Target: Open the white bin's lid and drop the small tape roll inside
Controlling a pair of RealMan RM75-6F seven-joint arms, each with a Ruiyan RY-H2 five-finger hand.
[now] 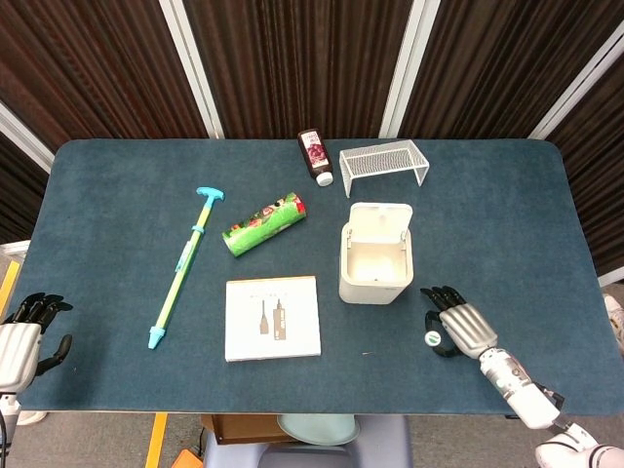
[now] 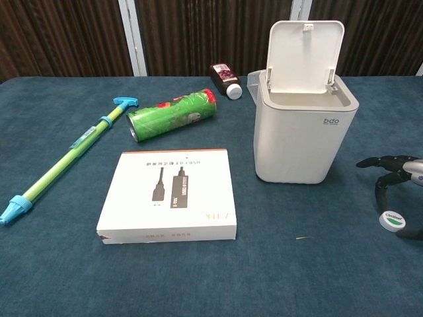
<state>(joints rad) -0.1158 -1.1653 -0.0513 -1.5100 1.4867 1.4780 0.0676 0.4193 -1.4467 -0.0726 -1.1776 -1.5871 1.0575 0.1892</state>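
Observation:
The white bin stands right of the table's middle with its lid tipped up and back, so the inside shows. The small tape roll, white with a green label, lies flat on the cloth to the bin's front right. My right hand arches over the roll, dark fingers pointing toward the bin and thumb on the near side; I see no grip on it. My left hand hovers over the table's left edge, holding nothing.
A white box lies left of the bin. Behind the box is a green can on its side, and further left a long green-and-blue stick. A dark bottle and a wire rack sit at the back edge.

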